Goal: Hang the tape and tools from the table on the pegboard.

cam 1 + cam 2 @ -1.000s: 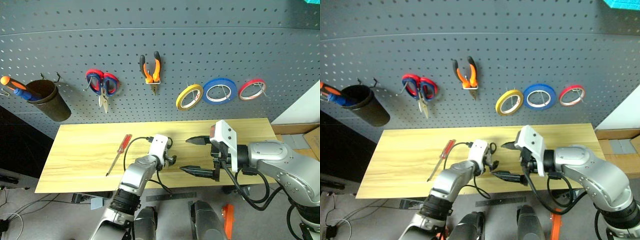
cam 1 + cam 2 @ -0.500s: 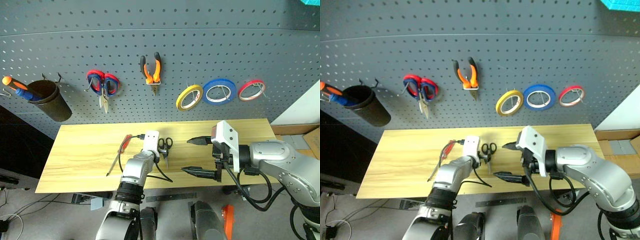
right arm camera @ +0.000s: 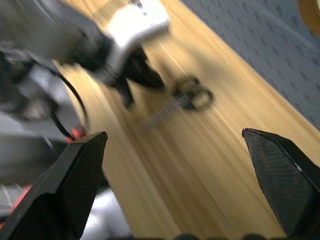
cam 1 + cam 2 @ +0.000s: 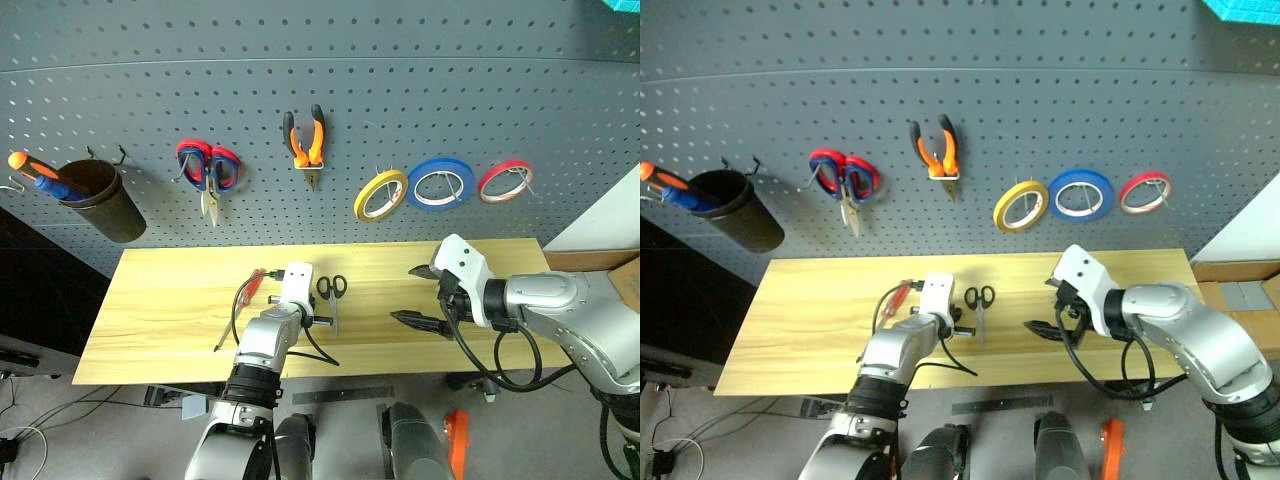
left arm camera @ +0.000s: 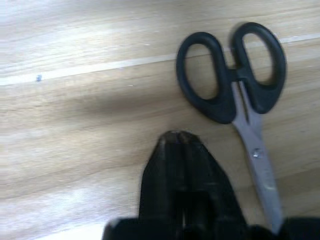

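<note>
The black-handled scissors (image 5: 235,95) lie flat on the table (image 4: 170,290) just beside my left end effector (image 5: 176,145), whose fingers are pressed together on nothing, so I risk nudging them away; my right end effector (image 4: 425,297) hangs spread wide.
</note>
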Tool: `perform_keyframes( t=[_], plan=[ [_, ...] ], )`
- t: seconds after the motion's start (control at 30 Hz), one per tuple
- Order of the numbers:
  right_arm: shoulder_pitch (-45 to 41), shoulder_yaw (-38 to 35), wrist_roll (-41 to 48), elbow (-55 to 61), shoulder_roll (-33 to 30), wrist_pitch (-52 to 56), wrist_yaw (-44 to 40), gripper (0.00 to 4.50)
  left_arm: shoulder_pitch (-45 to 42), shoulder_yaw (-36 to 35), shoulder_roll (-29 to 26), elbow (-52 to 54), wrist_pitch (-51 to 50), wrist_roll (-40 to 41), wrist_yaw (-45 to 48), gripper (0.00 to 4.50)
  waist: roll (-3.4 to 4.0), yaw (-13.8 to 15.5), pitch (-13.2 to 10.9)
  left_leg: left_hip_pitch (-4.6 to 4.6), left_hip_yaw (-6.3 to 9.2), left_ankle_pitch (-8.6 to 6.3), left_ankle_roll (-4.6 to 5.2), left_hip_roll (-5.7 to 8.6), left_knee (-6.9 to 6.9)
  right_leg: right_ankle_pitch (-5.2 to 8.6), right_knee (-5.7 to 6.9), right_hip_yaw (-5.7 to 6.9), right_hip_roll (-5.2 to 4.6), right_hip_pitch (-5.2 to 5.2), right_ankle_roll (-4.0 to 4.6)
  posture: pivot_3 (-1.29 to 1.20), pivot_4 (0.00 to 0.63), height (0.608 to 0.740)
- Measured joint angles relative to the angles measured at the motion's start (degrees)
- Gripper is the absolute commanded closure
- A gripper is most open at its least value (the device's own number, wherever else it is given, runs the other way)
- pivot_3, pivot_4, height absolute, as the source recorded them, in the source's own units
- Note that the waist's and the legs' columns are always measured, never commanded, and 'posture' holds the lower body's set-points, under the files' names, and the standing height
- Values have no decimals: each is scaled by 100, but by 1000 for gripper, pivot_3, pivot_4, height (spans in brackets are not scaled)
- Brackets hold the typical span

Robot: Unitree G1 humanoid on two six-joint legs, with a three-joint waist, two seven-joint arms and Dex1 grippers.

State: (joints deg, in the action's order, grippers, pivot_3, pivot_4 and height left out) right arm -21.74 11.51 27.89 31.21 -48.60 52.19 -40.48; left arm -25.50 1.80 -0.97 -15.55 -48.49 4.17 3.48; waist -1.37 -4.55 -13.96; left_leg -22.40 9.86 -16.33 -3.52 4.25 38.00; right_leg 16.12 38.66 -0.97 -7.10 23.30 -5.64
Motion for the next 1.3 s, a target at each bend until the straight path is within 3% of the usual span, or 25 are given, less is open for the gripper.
perform_keyframes(
  t=[0.67, 0.8, 0.9, 1.03, 1.2, 1.3],
  plan=[
    [49, 143, -351, -100, 89, -304, -520, 0, 122, 251, -342, 32, 337, -122, 219, 4430, -2, 3, -3, -2, 2, -1, 1, -1, -3, -2, -13, 1, 0, -3, -3, -152, 280, 740],
    [93, 65, -326, -94, 104, -302, -565, 0, 365, 323, -463, 458, 594, -173, 315, 4430, -31, -4, -42, -10, 4, 1, -4, -3, -6, -2, -15, 2, 0, 5, -3, -150, 285, 740],
    [154, -9, -280, -77, 84, -302, -584, 0, 545, 231, -400, 1040, 775, -9, 462, 3984, -42, 10, -60, -28, 7, 5, -11, -2, -4, -3, -25, 5, -3, 14, -4, -150, 285, 740],
    [259, -142, -212, -69, -125, -312, -758, 0, 671, 183, -74, 1829, 438, 352, 607, 2649, -40, 68, -62, -44, 6, 0, -3, 2, -4, -15, -69, 8, -5, 10, -20, -147, 289, 740],
    [271, -163, -218, -184, -329, -476, -996, 0, 654, 285, 417, 1914, -386, 298, 101, 906, -49, 127, -70, -46, -3, -8, 11, 3, -5, -17, -86, 7, -7, 7, -24, -149, 290, 740],
    [280, -169, -266, -373, -440, -578, -1094, 0, 480, 381, 625, 1662, -653, 39, -449, 906, -54, 134, -74, -46, -7, -9, 12, 3, -4, -17, -85, 6, -7, 6, -24, -155, 292, 740]
  ],
)
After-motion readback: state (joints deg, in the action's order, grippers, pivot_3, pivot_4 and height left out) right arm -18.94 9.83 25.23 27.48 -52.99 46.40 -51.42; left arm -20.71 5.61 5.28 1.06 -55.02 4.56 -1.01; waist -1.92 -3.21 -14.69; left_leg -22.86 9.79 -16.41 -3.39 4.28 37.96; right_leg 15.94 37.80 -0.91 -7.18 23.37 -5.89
